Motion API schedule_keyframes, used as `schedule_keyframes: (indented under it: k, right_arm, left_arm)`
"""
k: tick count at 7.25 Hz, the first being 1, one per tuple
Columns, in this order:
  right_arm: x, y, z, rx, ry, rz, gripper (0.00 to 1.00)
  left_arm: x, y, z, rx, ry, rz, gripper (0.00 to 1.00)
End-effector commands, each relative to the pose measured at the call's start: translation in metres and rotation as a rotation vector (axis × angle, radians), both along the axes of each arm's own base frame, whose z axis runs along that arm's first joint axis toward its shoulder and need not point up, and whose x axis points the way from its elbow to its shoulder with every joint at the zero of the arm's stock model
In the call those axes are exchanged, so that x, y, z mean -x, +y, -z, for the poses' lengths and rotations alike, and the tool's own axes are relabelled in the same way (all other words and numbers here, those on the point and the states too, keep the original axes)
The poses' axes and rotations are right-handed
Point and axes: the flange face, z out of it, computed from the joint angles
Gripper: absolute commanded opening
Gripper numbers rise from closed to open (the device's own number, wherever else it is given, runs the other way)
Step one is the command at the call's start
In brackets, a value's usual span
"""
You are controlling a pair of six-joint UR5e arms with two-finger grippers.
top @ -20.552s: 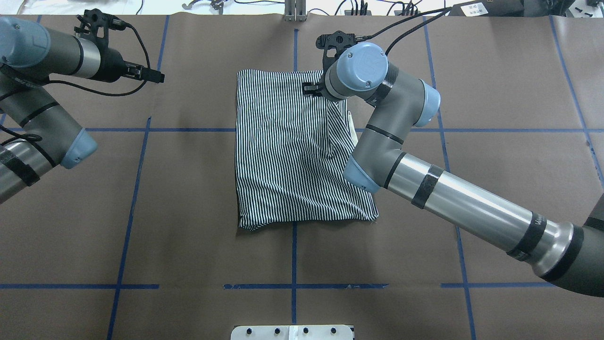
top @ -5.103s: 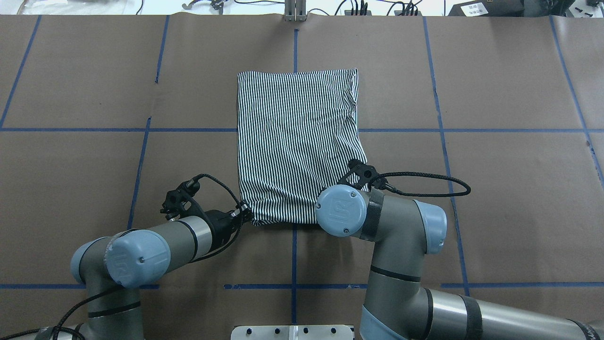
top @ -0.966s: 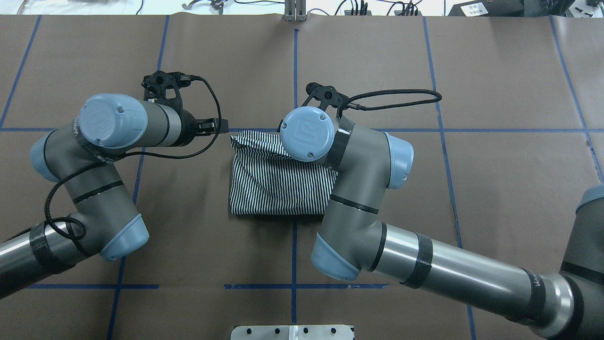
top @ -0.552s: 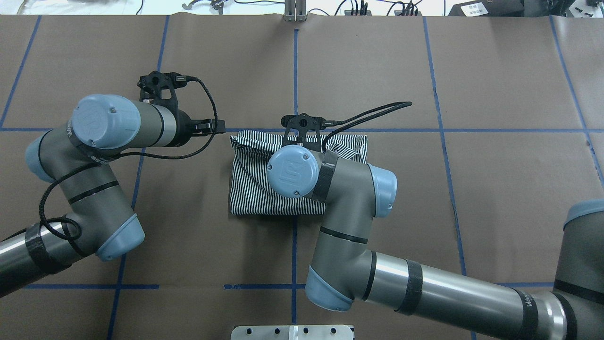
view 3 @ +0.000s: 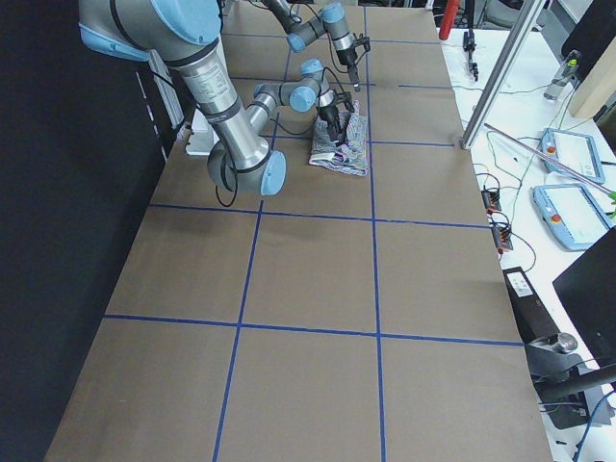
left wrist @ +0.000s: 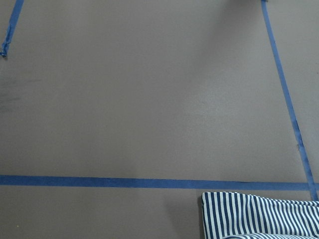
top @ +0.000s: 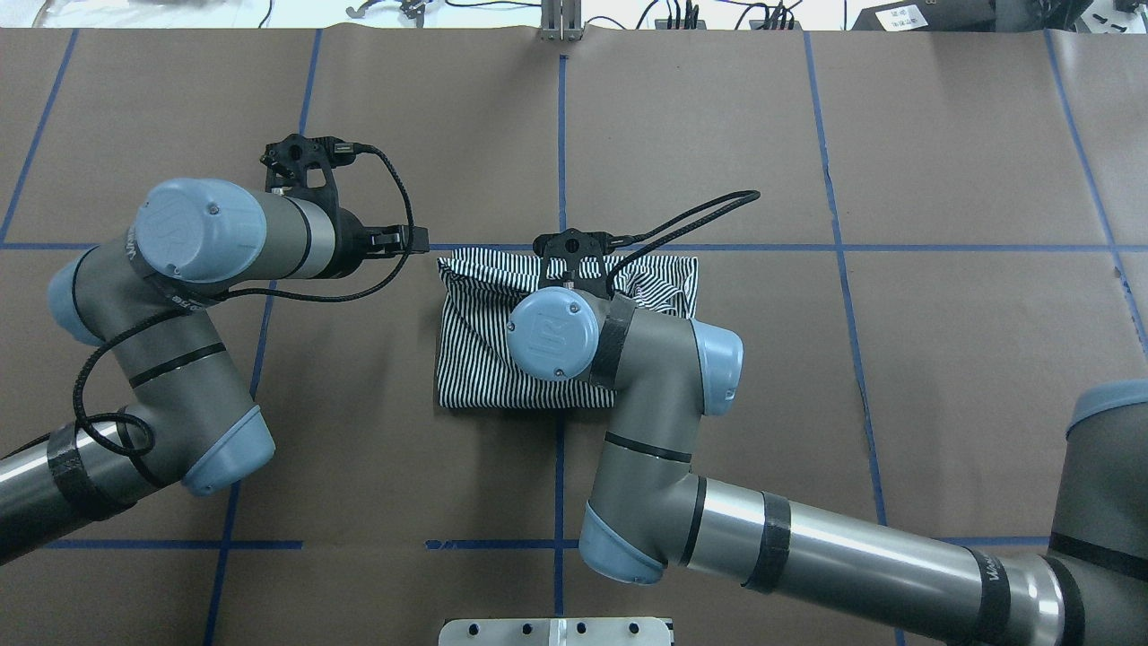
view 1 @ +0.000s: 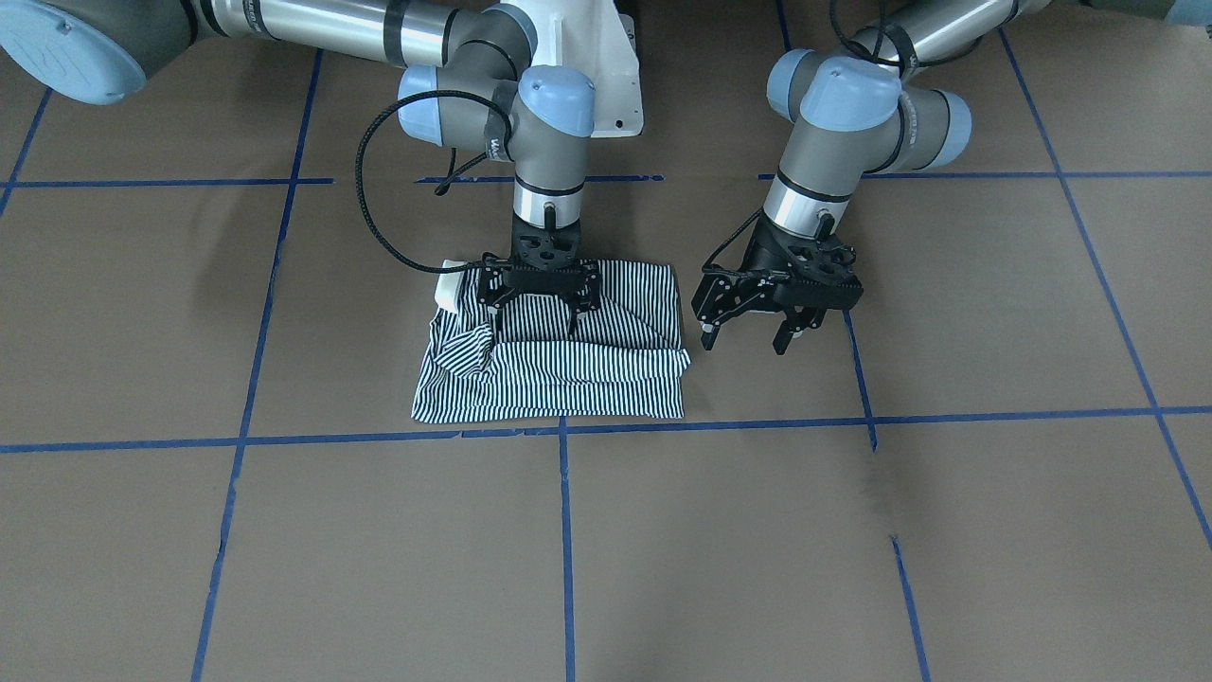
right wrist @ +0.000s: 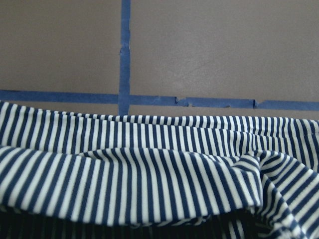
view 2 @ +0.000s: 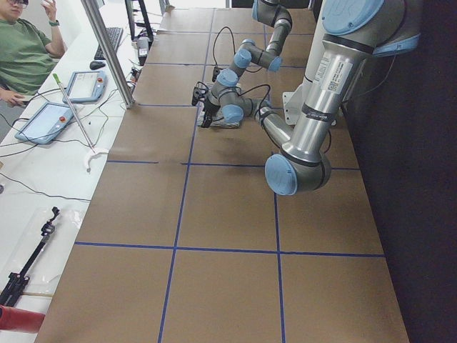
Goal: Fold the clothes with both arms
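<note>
Table (top: 897, 359) — brown cover, blue tape grid; you had both arms over its middle. Right arm (top: 655, 404) and left arm (top: 179, 296) each came in from the robot-side edge. Striped polo shirt (top: 484, 359) lay folded over and rumpled at the table's centre, its far edge along a tape line. Right gripper (view 1: 533, 317) sat on the shirt, fingers spread wide, nothing visibly pinched. Left gripper (view 1: 745, 336) hung just beside the shirt — fingers parted, empty.

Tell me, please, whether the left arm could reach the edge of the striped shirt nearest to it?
Probably yes. The left gripper hangs open just beside the shirt, with only bare table paper between them. The right gripper sits over the shirt's middle, clear of that edge.
</note>
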Motion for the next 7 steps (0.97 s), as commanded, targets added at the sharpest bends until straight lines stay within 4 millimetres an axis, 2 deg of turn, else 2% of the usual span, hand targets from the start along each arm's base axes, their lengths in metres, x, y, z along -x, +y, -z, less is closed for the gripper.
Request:
schedule_keyframes:
  k: [1, 2, 3, 5, 6, 7]
  right_arm:
    - [-0.006, -0.054, -0.020, -0.005, 0.049, -0.036, 1.00]
    - [-0.011, -0.094, -0.029, -0.006, 0.047, -0.072, 1.00]
    - [-0.021, -0.138, -0.026, -0.020, 0.059, -0.069, 1.00]
    - [-0.076, -0.197, -0.016, 0.014, 0.000, -0.036, 1.00]
    - [-0.100, -0.209, 0.001, 0.043, -0.067, -0.017, 1.00]
    - [-0.120, -0.206, 0.022, 0.047, -0.133, 0.015, 1.00]
  left_arm:
    - [0.001, 0.001, 0.004, 0.000, 0.009, 0.003, 1.00]
    - [0.000, 0.001, 0.005, 0.001, 0.011, 0.003, 1.00]
    - [0.001, 0.000, 0.005, 0.001, 0.011, 0.005, 1.00]
    - [-0.003, 0.004, 0.005, 0.011, 0.015, -0.002, 1.00]
    - [-0.009, 0.006, 0.009, 0.019, 0.016, -0.020, 1.00]
    - [-0.019, 0.002, 0.022, 0.022, 0.015, -0.022, 1.00]
